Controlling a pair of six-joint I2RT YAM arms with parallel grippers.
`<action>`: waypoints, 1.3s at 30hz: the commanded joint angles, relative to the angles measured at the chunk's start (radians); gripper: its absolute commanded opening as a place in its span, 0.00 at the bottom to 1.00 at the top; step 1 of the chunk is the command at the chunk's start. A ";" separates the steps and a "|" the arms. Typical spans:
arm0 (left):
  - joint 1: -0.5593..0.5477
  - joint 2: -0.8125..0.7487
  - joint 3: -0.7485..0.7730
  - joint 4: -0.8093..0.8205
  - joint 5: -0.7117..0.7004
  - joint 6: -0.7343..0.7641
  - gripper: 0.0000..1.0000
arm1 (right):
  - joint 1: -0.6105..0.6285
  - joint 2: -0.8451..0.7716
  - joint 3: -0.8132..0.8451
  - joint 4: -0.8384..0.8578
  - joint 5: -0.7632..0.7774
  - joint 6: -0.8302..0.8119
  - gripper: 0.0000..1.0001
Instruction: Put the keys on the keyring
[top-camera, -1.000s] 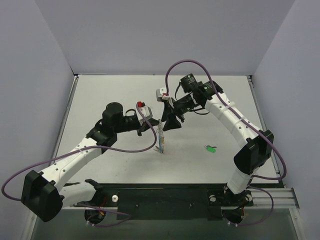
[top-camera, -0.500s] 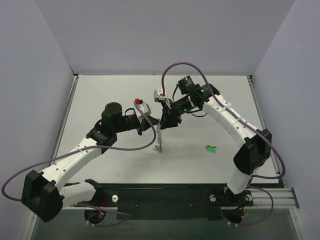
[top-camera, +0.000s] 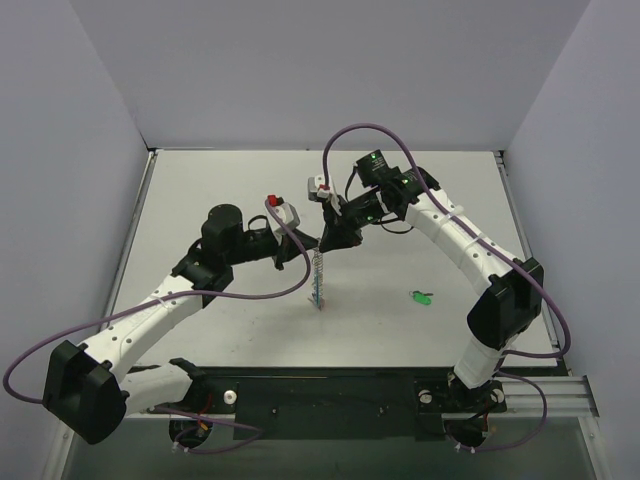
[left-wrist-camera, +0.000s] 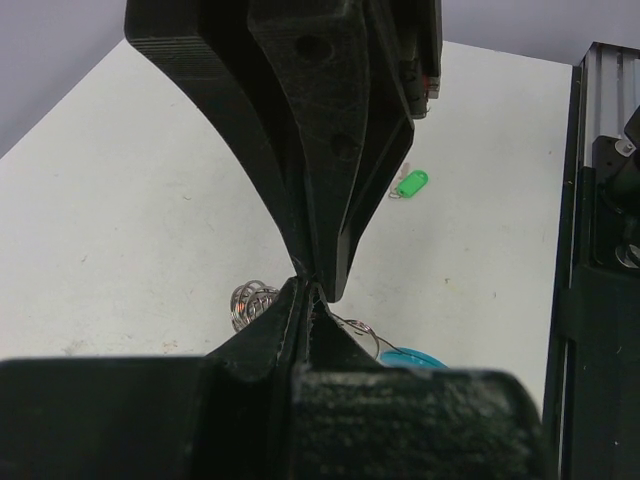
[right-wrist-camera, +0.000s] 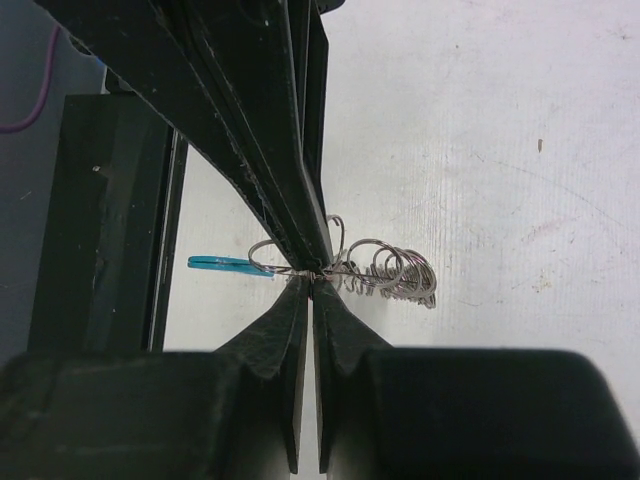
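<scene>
White table; left gripper, right gripper clamped on hanging keyring; right gripper shifted leftward; green key unmoved.

One camera sits high behind the arms, looking down on the whole table. Each wrist camera looks close along its own fingers; all three catch the keyring mid-table.
</scene>
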 joint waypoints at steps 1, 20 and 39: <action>0.010 -0.004 0.011 0.099 0.013 -0.026 0.00 | 0.012 -0.019 -0.002 0.016 -0.031 0.060 0.07; 0.027 0.004 -0.004 0.146 0.027 -0.101 0.00 | 0.004 -0.063 -0.046 0.091 -0.018 0.155 0.00; 0.053 -0.202 -0.279 0.333 -0.090 -0.415 0.35 | -0.014 -0.122 -0.164 0.098 -0.017 0.165 0.00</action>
